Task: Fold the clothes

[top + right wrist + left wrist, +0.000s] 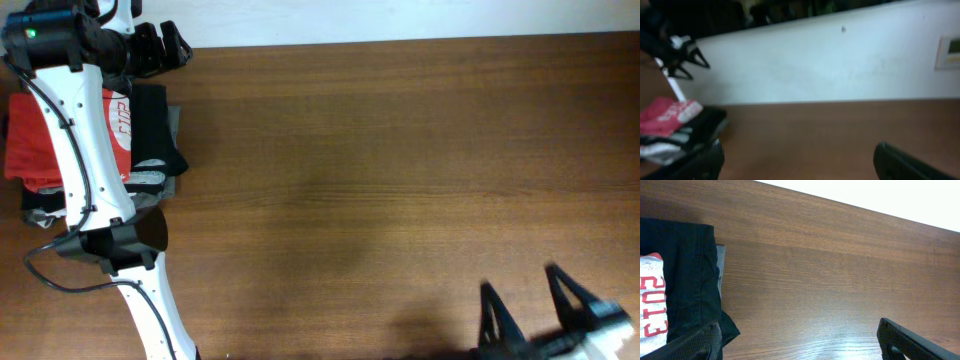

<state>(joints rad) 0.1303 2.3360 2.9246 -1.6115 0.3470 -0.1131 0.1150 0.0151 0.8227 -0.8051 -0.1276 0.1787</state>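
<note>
The orange-red T-shirt (32,140) lies folded on top of a stack of clothes at the table's far left, its white print (120,122) facing up and partly hidden by my left arm. The left wrist view shows the white print with red "2013" (652,307). The right wrist view shows the shirt far off at the left (662,116). My left gripper (160,47) is open and empty past the stack's far right corner, also seen in its wrist view (800,345). My right gripper (530,305) is open and empty at the front right (795,160).
A black garment (155,125) (687,275) and grey (721,267) and white folded garments (150,180) lie in the same stack under the shirt. Brown wooden table (400,170) stretches to the right. A white wall (830,65) stands behind the table's far edge.
</note>
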